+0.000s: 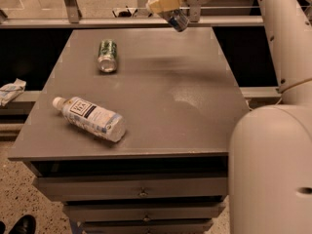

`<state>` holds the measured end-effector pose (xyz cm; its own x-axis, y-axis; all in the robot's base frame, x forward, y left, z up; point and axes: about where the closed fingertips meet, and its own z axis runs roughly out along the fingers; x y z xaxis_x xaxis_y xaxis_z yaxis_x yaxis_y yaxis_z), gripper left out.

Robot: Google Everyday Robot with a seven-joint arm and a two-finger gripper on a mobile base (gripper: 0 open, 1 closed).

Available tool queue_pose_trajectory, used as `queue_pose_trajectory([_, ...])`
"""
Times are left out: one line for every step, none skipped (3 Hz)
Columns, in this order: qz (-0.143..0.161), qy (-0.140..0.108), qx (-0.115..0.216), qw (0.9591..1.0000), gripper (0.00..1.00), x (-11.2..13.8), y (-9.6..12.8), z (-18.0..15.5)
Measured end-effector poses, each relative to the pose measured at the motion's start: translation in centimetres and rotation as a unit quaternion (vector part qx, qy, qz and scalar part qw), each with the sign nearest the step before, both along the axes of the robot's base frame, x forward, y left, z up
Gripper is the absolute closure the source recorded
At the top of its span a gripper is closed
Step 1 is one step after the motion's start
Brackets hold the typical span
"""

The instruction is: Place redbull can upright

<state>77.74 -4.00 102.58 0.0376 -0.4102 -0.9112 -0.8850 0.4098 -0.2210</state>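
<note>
The gripper (170,8) hangs above the far edge of the grey table (185,91), at about 12 o'clock from the table's centre and a little toward 1. Its pale fingers (163,1) pinch the redbull can (177,20), which is off the table surface and in the air. The can is tilted, not upright: one end points down and toward 4 o'clock, and the other is tucked under the fingers. Its shiny silver and blue side shows just below them.

The white arm (273,145) fills the right side of the view, with a large rounded segment low at 4 o'clock and a slimmer link rising toward the top right.

On the table, a green can (107,56) lies on its side at about 10 o'clock, its silver end facing the near edge. A clear plastic bottle (90,117) lies flat at about 8 o'clock, its white cap pointing toward 10 o'clock. The two are well apart from each other, and both are well apart from the held can.

Drawers (141,186) sit under the tabletop. A crumpled pale wrapper (9,90) rests on a ledge off the table at 9 o'clock, and a dark shoe (22,224) shows on the speckled floor at the bottom left.
</note>
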Motion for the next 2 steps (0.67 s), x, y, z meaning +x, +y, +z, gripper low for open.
queue_pose_trajectory([-0.034,-0.018,0.074,0.9965,1.00,-2.1,-2.9,2.6])
queue_pose_trajectory([-0.071,0.018,0.182,0.9805,1.00,-4.7,-4.6,-1.1])
